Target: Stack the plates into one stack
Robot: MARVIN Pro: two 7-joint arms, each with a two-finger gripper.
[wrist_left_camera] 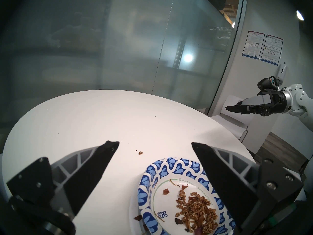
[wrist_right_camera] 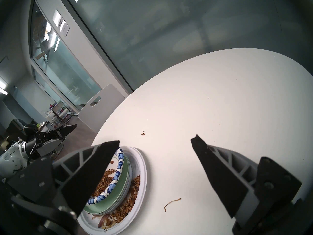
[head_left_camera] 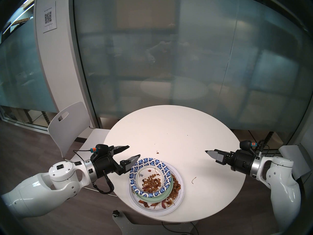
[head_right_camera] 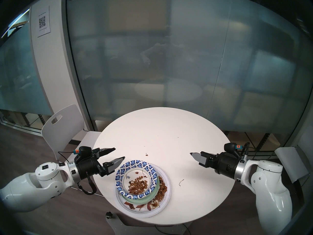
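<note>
The plates stand in one stack at the table's near edge. The large white paper plate [head_left_camera: 177,200] with food scraps lies lowest. On it sits the pale-green plate [head_left_camera: 160,198]; thin pale rims [wrist_right_camera: 127,188] show under it. The blue-and-white patterned paper plate [head_left_camera: 166,170] is uppermost and holds brown scraps. My left gripper [head_left_camera: 134,150] is open and empty, just left of and behind the stack, one finger over the patterned rim [wrist_left_camera: 177,168]. My right gripper [head_left_camera: 207,152] is open and empty, well to the right of the stack [wrist_right_camera: 140,170].
The round white table [head_left_camera: 169,127] carries a crumb [head_left_camera: 157,152] behind the stack and a dry strand [head_left_camera: 193,180] to its right. A white chair [head_left_camera: 67,127] stands at the table's left. A frosted glass wall runs behind.
</note>
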